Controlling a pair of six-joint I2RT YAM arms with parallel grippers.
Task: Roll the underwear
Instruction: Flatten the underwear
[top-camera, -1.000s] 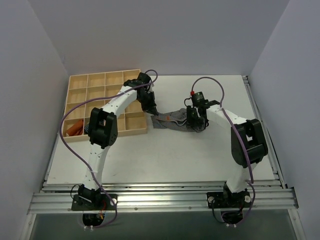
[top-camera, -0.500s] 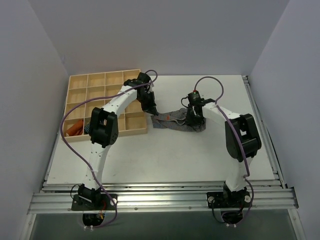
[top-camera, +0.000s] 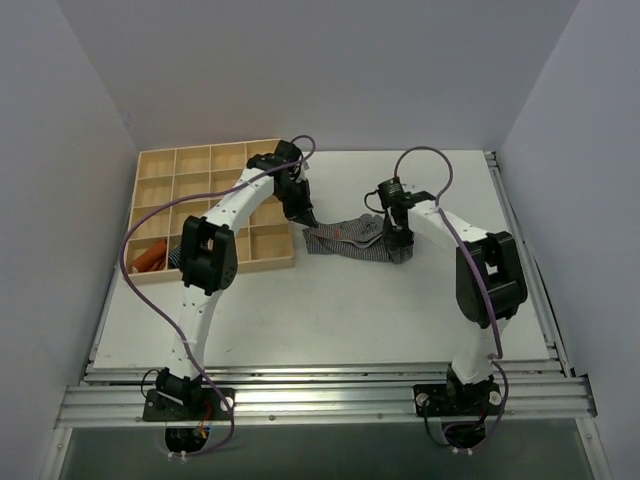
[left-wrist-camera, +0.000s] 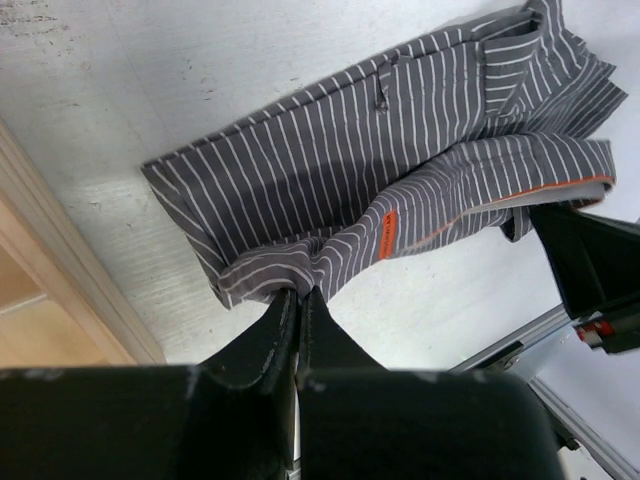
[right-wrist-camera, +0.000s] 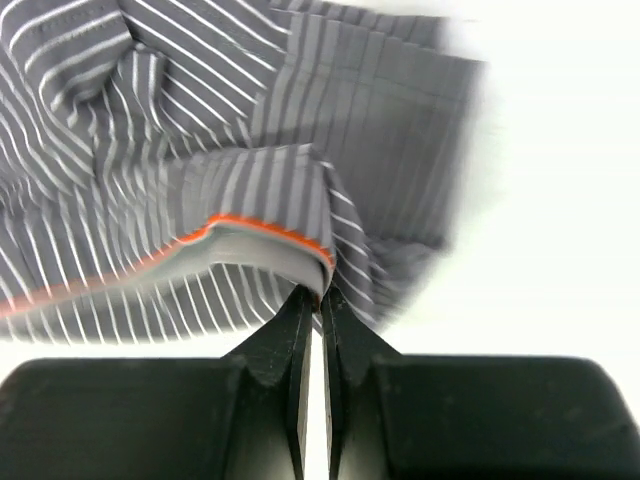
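The underwear (top-camera: 345, 240) is a grey cloth with thin white stripes and an orange-piped waistband, lying crumpled on the white table between the two arms. My left gripper (top-camera: 309, 223) is at its left end. In the left wrist view the left gripper (left-wrist-camera: 298, 292) is shut on a bunched fold of the underwear (left-wrist-camera: 400, 170). My right gripper (top-camera: 397, 240) is at the right end. In the right wrist view the right gripper (right-wrist-camera: 320, 295) is shut on the orange-edged waistband of the underwear (right-wrist-camera: 150, 150), which is lifted slightly.
A wooden tray (top-camera: 160, 172) with several compartments sits at the back left, and its edge (left-wrist-camera: 40, 240) lies close to the left gripper. An orange cloth (top-camera: 148, 260) lies in its near-left compartment. White walls surround the table.
The right gripper has closed on the waistband edge of the underwear. The left gripper has stayed shut on its end and shifted slightly toward the back.
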